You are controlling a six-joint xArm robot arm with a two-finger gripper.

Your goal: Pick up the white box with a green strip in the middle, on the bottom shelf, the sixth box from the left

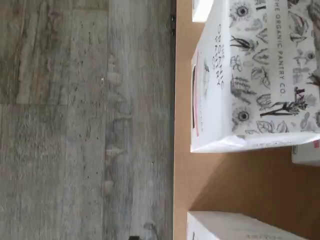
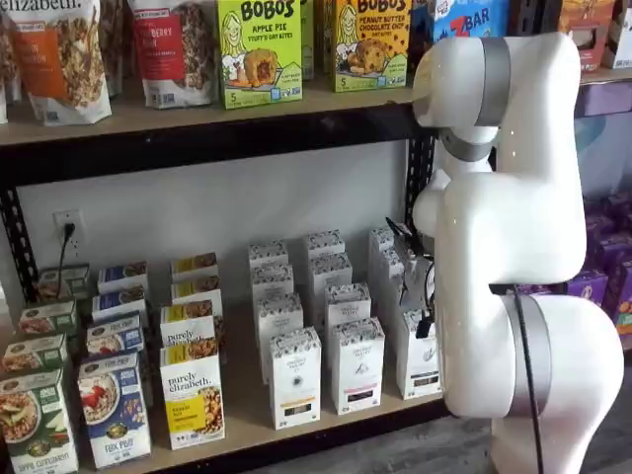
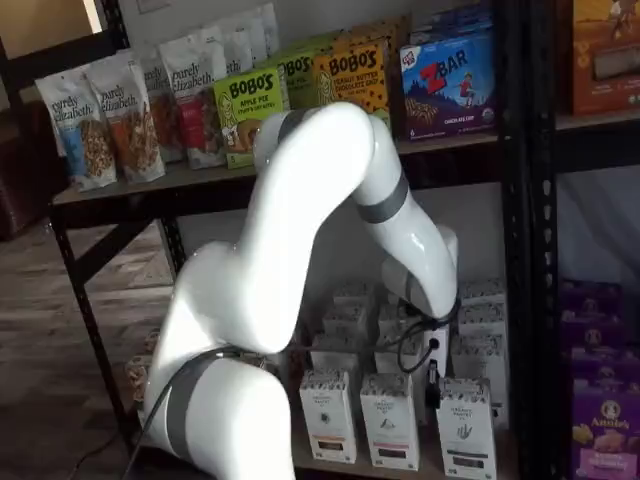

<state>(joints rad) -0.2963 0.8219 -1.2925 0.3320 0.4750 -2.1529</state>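
The white box point(image 2: 419, 361) stands in the front row at the right end of the bottom shelf point(image 2: 243, 420), with a grey patterned top band. It also shows in a shelf view point(image 3: 466, 428). My gripper point(image 2: 424, 322) hangs just left of the box; only a dark finger and a cable show. In a shelf view the gripper point(image 3: 432, 386) hangs between the two rightmost front cartons. I cannot tell whether it is open. The wrist view shows a flower-patterned white carton point(image 1: 255, 75) on the pale board point(image 1: 225, 180); I cannot tell which carton it is.
Two like white cartons point(image 2: 295, 377) point(image 2: 357, 364) stand left of the box, with more rows behind. Yellow-and-white purely elizabeth boxes point(image 2: 193, 405) stand further left. My white arm point(image 2: 504, 237) covers the shelf's right upright. The grey wood floor point(image 1: 85, 125) lies below the shelf edge.
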